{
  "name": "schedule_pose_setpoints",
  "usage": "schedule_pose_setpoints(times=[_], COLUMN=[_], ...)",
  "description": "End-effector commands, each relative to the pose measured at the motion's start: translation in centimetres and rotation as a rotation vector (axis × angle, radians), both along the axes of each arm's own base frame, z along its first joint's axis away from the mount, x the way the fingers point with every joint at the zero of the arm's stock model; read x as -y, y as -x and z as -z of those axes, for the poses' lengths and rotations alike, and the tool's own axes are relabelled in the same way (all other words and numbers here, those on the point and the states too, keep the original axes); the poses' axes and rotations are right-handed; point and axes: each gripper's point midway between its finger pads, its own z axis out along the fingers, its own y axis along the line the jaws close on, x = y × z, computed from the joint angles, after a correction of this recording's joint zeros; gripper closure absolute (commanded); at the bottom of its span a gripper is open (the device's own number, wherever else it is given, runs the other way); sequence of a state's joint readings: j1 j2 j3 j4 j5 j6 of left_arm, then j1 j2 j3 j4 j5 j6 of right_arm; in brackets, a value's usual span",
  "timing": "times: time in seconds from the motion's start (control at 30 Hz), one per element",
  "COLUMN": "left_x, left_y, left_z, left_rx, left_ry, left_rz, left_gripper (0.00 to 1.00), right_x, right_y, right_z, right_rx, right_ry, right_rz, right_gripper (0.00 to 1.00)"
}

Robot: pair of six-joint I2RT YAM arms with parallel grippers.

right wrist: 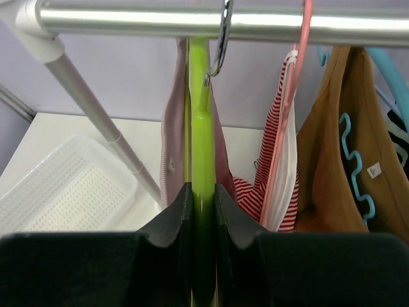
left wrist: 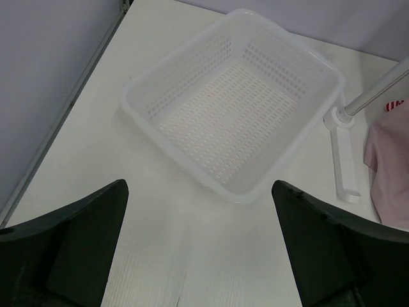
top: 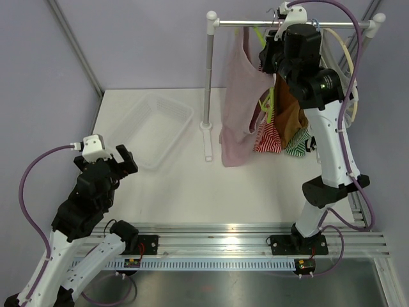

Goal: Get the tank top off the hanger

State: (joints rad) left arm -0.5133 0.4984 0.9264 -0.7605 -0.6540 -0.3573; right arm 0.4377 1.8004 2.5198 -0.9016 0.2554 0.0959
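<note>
Your right fingers point(right wrist: 167, 238) clamp the green hanger point(right wrist: 202, 153) bearing the pink tank top point(top: 236, 109); your left fingers point(left wrist: 83, 238) hover apart.

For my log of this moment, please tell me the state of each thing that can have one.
Pink tank top: on the green hanger, not yet removed.
Green hanger: lifted off the rail, clamped by the right gripper.
Right gripper: shut on the green hanger.
Left gripper: open, holding nothing.
Basket: upright, empty.
Striped top: hanging from the rail.
Brown top: hanging from the rail.
</note>
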Motion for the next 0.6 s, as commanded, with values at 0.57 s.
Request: schedule_pose_setpoints(times=[0.57], left_x=[15.4], left_y=[-4.2], left_z=[-14.1], left_rx=[0.126], left_ry=[0.364], left_rz=[0.497], left_gripper=[0.01], right_x=[0.5], right_y=[20.1], right_z=[1.6], right_rx=[0.009], right_ry=[-0.120], right_rz=[-0.442], right_gripper=[1.00])
